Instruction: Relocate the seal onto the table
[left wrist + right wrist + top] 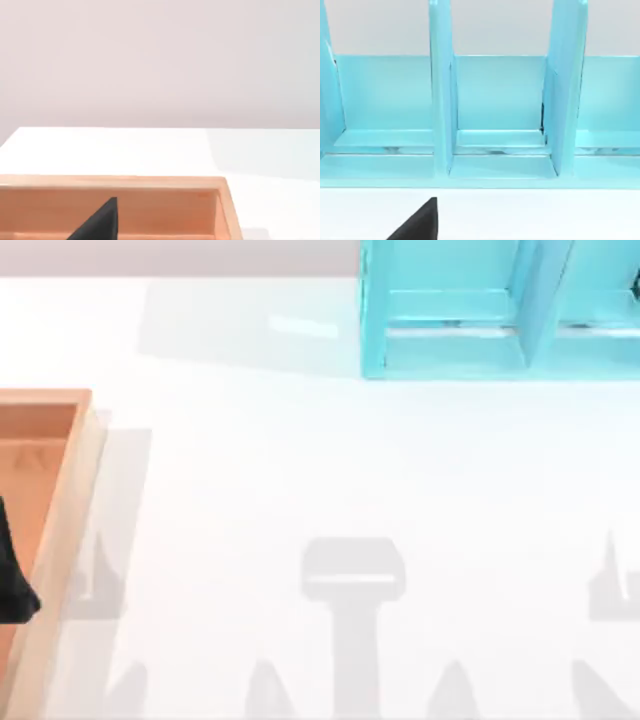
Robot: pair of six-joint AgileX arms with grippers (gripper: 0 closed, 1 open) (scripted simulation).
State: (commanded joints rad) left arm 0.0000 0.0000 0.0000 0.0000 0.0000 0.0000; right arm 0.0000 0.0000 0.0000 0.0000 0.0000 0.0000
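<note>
hovering over the orange-brown wooden tray (62, 530) at the table's (300, 470) left edge, my left gripper (12, 575) shows as a dark shape above the tray's floor; i cannot tell whether its fingers are released or clenched. in the left wrist view a dark fingertip (100, 222) sits before the tray's far wall (110, 182). my right arm faces the turquoise shelf unit (495, 115) at the far right, a dark fingertip (420, 222) over the white table; its fingers' state i cannot tell. i cannot make out the seal.
</note>
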